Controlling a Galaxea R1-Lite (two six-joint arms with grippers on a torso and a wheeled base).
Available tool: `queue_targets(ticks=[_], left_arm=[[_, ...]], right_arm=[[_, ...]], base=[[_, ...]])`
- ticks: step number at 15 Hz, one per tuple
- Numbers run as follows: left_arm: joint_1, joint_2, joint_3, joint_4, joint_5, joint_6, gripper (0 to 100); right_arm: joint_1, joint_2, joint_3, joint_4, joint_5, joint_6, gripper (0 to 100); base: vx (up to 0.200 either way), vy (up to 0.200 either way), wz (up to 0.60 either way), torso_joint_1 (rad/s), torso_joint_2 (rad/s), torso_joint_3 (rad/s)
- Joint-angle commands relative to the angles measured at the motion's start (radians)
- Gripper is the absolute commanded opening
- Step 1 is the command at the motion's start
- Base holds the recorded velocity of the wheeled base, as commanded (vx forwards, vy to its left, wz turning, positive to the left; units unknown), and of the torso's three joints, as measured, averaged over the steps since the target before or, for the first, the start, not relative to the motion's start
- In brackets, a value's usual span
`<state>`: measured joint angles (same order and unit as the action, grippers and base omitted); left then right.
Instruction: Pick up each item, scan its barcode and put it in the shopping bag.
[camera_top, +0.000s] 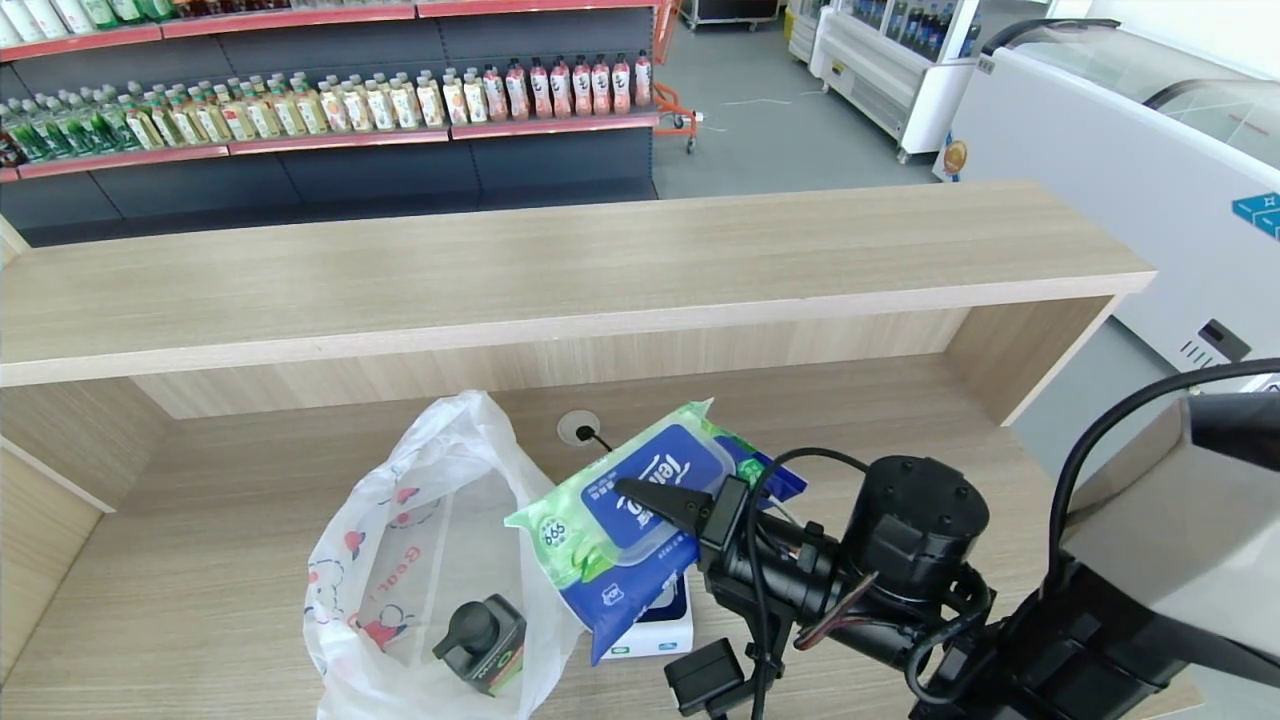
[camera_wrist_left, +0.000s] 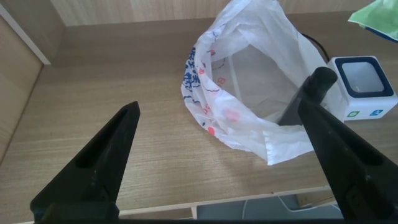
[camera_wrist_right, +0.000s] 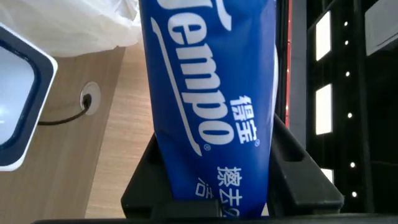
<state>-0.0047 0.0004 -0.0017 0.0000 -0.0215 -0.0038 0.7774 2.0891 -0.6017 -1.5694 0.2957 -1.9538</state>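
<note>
Right claw (camera_top: 645, 515) clamping wipes pack (camera_top: 655, 465) — blue-green, tilted

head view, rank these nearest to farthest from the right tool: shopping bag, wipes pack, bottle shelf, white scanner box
1. The wipes pack: clamped in the right tool.
2. The white scanner box: on the counter, just below the pack.
3. The shopping bag: on the counter, toward the robot's left.
4. The bottle shelf: far off, beyond the counter.
</note>
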Motion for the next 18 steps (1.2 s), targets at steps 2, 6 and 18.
queue_targets(ticks=[2, 6, 18], left_arm=[[0.0, 0.0, 0.0, 0.0, 0.0, -0.001, 100], [-0.001, 0.0, 0.0, 0.0, 0.0, -0.001, 100], [0.0, 0.0, 0.0, 0.0, 0.0, -0.001, 100]], right_arm=[[-0.061, -0.017, 0.008, -0.001, -0.001, 0.021, 0], [-0.084, -0.001, 0.013, -0.001, -0.003, 0.127, 0], [-0.078, 0.123, -0.033, -0.001, -0.027, 0.228, 0]], base=[[0.0, 0.0, 0.0, 0.0, 0.0, 0.0], [0.0, 0.0, 0.0, 0.0, 0.0, 0.0], [0.0, 0.0, 0.0, 0.0, 0.0, 0.0]])
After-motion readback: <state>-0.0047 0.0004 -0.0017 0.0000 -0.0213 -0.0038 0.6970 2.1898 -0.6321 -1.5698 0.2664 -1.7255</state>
